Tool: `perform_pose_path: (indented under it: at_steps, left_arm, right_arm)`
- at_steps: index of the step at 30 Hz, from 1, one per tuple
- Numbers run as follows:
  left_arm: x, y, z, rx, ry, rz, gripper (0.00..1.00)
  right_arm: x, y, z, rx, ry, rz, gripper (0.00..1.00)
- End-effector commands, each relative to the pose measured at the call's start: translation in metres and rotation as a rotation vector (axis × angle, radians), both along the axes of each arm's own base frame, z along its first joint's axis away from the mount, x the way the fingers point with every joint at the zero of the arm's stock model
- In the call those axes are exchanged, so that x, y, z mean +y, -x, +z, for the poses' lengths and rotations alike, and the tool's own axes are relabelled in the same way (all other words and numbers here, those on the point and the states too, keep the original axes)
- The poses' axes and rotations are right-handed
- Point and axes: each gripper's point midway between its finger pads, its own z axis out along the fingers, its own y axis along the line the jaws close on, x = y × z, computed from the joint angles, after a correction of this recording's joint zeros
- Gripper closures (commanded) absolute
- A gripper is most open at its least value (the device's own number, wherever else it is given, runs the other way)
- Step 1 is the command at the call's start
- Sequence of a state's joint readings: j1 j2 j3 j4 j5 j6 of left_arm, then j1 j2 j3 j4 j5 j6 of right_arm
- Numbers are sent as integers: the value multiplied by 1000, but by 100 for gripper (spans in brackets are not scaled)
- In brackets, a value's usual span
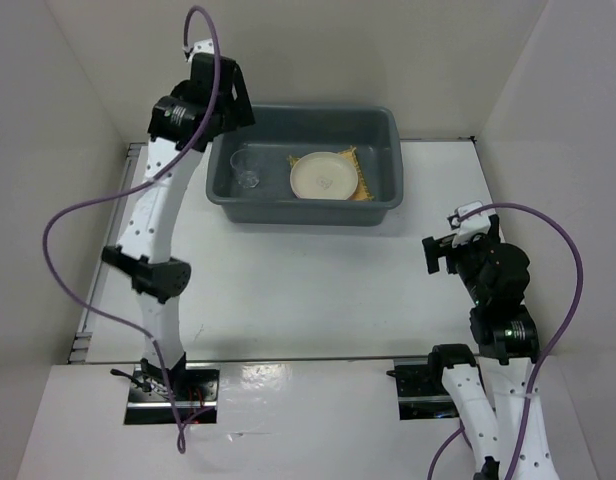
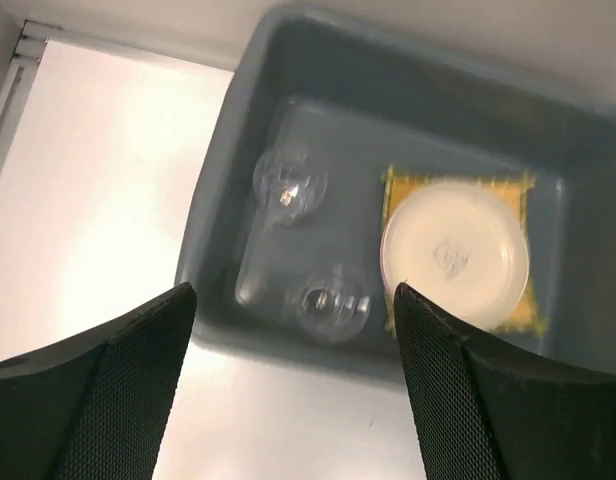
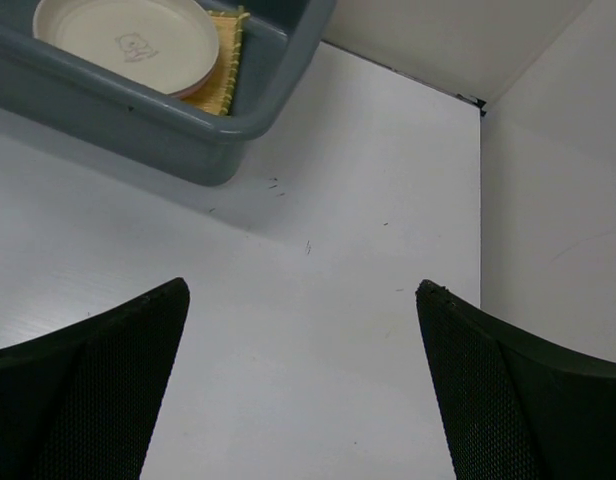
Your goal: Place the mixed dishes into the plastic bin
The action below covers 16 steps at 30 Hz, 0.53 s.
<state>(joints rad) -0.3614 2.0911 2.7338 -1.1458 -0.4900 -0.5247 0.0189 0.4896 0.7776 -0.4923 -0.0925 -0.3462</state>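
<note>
The dark grey plastic bin stands at the back of the table. Inside it a cream plate rests on the yellow woven mat, and a thin pink rim shows under the plate. A small clear glass lies in the bin's left part; a second glassy shape by the near wall may be its reflection. My left gripper hovers open above the bin's left end, holding nothing. My right gripper hangs open and empty over bare table, right of the bin.
White walls close in the table on the left, back and right. A metal strip runs along the table's left edge. Purple cables loop beside both arms.
</note>
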Motion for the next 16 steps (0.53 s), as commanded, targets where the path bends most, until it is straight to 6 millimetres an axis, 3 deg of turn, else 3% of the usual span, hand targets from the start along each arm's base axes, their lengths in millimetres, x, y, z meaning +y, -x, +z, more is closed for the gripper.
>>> perform_pose_path:
  at_steps: [1,2,3,4,5,8,13,16]
  left_arm:
    - [-12,36,-63,212,-113,-52,14]
    - [-17,47,-26,62,-50,-92,14]
    - [-18,59,-33,43,-31,-132,14]
    - [-11,80,-99,161,-49,-156,14]
    - [-15,102,-55,-10,53,-222,11]
    - [13,142,-76,-23,60,-199,8]
    - [69,189,-99,-46,-84,-67,8]
    - [92,222,-92,-223,-74,-1,1]
  right_arm:
    - [12,13,22,-68,43,94,1]
    - [12,15,21,-68,44,94,1]
    - [14,16,21,-68,41,106,1]
    - [14,15,22,-70,52,108,1]
    - [15,16,22,-70,50,117,1]
    - [17,18,21,-72,57,131,1]
    - [15,17,17,-60,46,114,1]
    - [13,16,19,-69,40,100,1]
